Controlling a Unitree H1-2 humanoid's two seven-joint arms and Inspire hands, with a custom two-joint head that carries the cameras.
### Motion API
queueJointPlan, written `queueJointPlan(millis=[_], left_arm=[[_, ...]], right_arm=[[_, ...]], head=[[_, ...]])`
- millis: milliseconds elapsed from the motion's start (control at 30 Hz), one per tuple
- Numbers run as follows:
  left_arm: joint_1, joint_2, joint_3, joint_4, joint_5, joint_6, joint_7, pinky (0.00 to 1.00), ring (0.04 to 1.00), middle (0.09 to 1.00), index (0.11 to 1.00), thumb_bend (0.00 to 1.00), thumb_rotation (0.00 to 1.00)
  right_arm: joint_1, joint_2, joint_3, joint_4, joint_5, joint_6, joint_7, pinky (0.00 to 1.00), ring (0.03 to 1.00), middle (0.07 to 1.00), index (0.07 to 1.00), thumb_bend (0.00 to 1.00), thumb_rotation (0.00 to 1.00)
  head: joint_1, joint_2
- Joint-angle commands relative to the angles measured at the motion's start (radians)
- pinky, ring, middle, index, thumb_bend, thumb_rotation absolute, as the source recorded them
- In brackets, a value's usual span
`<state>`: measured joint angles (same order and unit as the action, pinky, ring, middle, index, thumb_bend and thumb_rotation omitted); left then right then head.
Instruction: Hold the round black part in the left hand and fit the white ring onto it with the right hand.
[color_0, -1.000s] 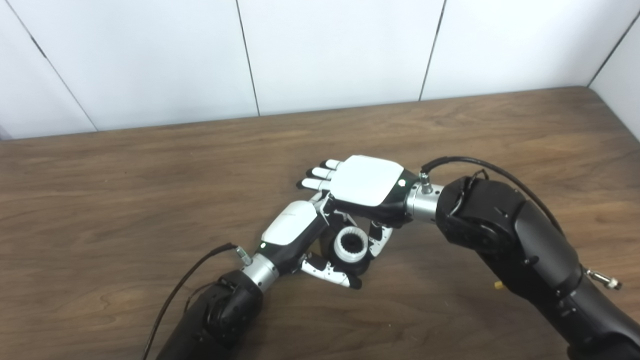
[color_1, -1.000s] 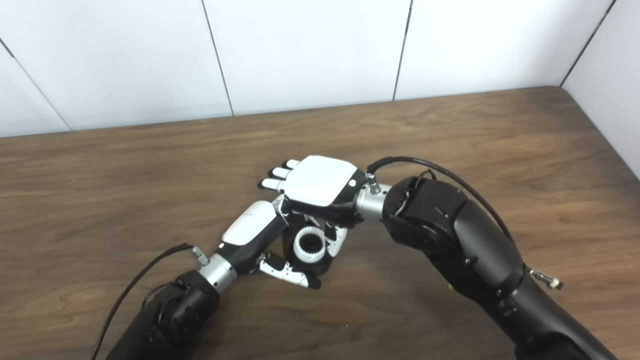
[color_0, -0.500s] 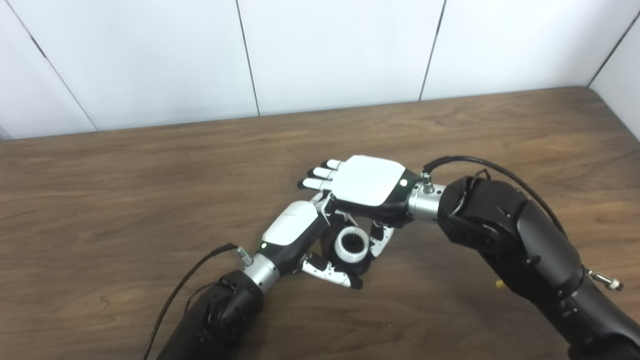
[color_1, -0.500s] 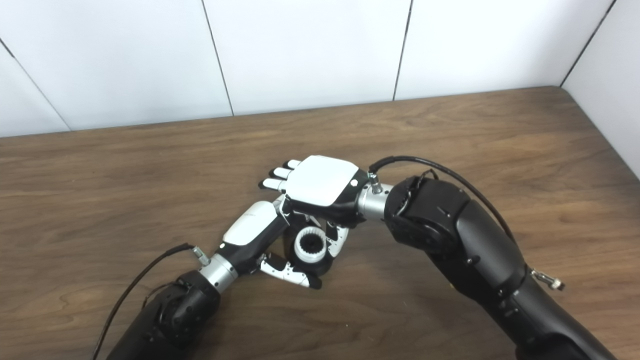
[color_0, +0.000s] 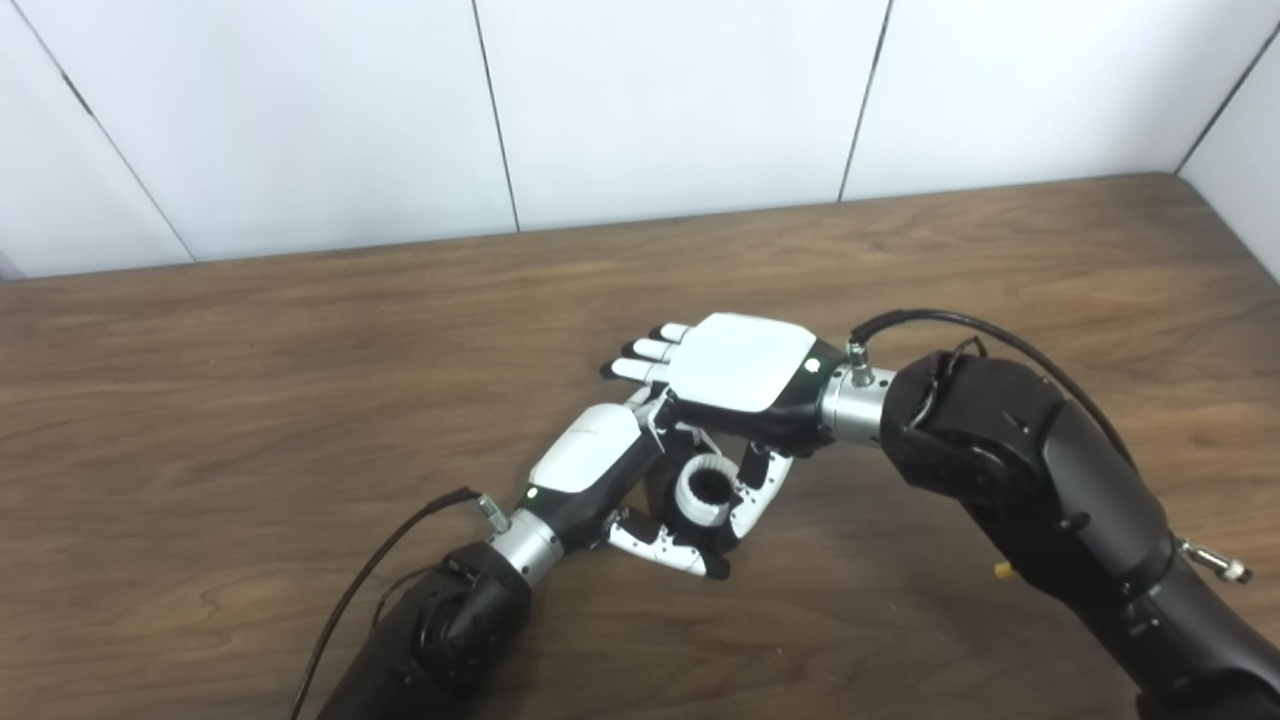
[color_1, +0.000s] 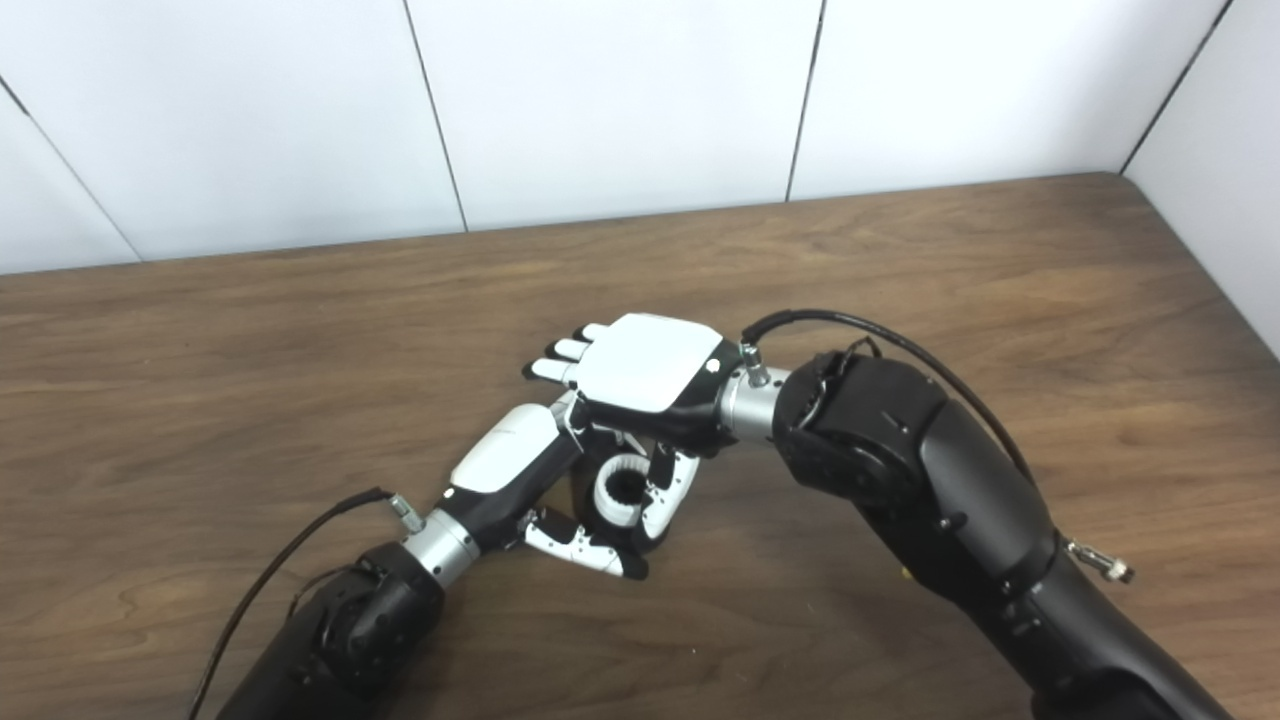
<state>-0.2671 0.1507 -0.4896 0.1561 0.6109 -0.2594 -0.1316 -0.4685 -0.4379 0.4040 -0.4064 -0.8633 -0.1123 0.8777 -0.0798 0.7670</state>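
My left hand (color_0: 598, 462) lies low over the table, shut on the round black part (color_0: 660, 494); its thumb (color_0: 665, 546) curls under the part's near side. The toothed white ring (color_0: 703, 487) sits on top of the black part, its hole facing up. My right hand (color_0: 740, 365) hovers palm-down just behind and above it. Its thumb (color_0: 762, 488) presses the ring's right side and one finger reaches down behind the ring, half hidden under the palm. Its other fingers (color_0: 645, 350) stretch out flat to the left.
Both hands work near the middle of a brown wooden table (color_0: 250, 400). A white panelled wall (color_0: 650, 100) runs along the far edge and the right corner. A tiny yellow bit (color_0: 998, 569) lies on the table beside my right forearm.
My right hand's thumb has closed in from the right and now touches the ring. Both hands and the part have shifted slightly right and toward me.
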Motion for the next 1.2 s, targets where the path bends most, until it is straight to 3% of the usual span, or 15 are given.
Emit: queueJointPlan(millis=[0, 267, 633, 1167], left_arm=[[-0.019, -0.004, -0.009, -0.006, 0.012, -0.028, 0.0, 1.0, 0.924, 0.881, 0.476, 0.52, 0.05], [-0.019, -0.003, -0.009, 0.005, 0.001, -0.047, 0.003, 1.0, 0.931, 0.881, 0.476, 0.51, 0.04], [-0.023, -0.006, -0.006, 0.026, 0.008, -0.072, 0.017, 1.0, 0.937, 0.914, 0.476, 0.51, 0.04], [-0.021, -0.013, -0.003, 0.017, 0.007, -0.044, -0.001, 1.0, 0.926, 0.91, 0.476, 0.51, 0.04]], right_arm=[[-0.016, 0.003, -0.014, -0.029, 0.011, 0.026, 0.004, 1.0, 1.0, 1.0, 0.686, 0.87, 0.45], [-0.018, 0.002, -0.013, -0.038, 0.021, 0.05, 0.02, 1.0, 1.0, 1.0, 0.764, 0.92, 0.47], [-0.022, 0.0, -0.024, -0.04, 0.03, 0.055, 0.017, 1.0, 1.0, 1.0, 0.8, 0.97, 0.47], [-0.039, -0.003, -0.055, -0.071, 0.046, 0.059, 0.004, 1.0, 1.0, 1.0, 0.864, 1.0, 0.52]], head=[[0.001, 0.0], [0.001, -0.001], [-0.001, -0.008], [0.0, -0.015]])
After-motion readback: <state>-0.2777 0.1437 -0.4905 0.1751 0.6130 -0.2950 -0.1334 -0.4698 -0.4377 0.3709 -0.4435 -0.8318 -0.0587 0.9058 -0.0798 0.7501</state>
